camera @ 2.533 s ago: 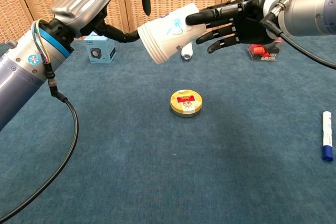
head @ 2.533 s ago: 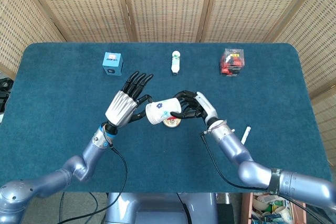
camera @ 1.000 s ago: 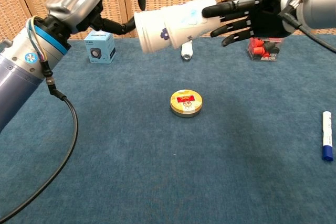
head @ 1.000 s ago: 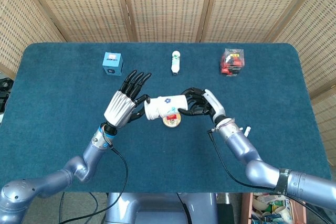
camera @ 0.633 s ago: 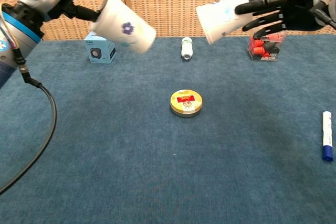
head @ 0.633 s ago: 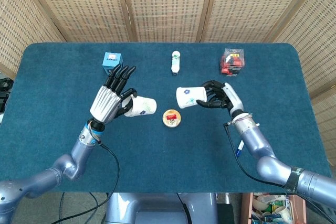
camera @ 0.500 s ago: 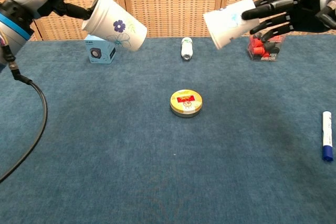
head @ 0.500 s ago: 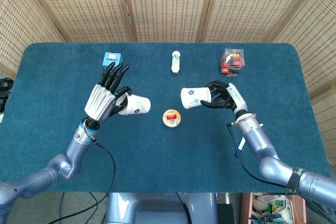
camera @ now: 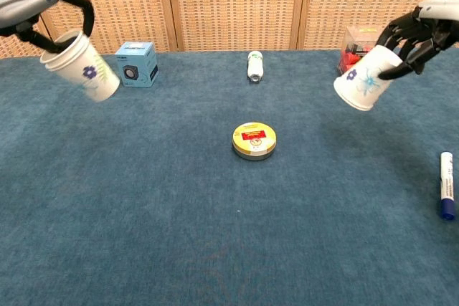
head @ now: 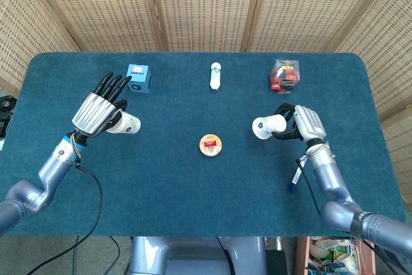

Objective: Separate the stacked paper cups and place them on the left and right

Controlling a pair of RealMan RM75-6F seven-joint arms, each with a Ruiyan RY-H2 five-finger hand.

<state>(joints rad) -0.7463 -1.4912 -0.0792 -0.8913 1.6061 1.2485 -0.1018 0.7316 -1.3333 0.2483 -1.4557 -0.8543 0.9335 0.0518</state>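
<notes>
Now that the two cups have come apart and travelled outward, we hold one in each hand, well away from each other. Moments ago they were still nested together above the round tin [head: 210, 144]; now the tin lies alone between our hands, far from both.

Our left hand [head: 96, 113] has its thumb and one finger pinching the left cup [camera: 79, 64], clamped on its upper wall near the rim. That cup hangs tilted below the fingers, base pointing down and toward the middle, clear of the table [camera: 215, 249]. The blue box [camera: 136, 64] stands just beyond the fingertips, further back.

Our right hand [camera: 419, 34] grips the right cup [camera: 364, 78] around its base end, fingers wrapped on it; the cup tilts with its open mouth down and inward, also off the cloth. The clear box of red parts [head: 285, 76] sits behind these fingers and the marker [camera: 446, 195] lies on the near side of them.

We judge the separating step done and the spread to left and right nearly complete. What remains is setting each cup down. The right cup needs turning if it is to stand on its base, and a tilted release could let either one roll.
</notes>
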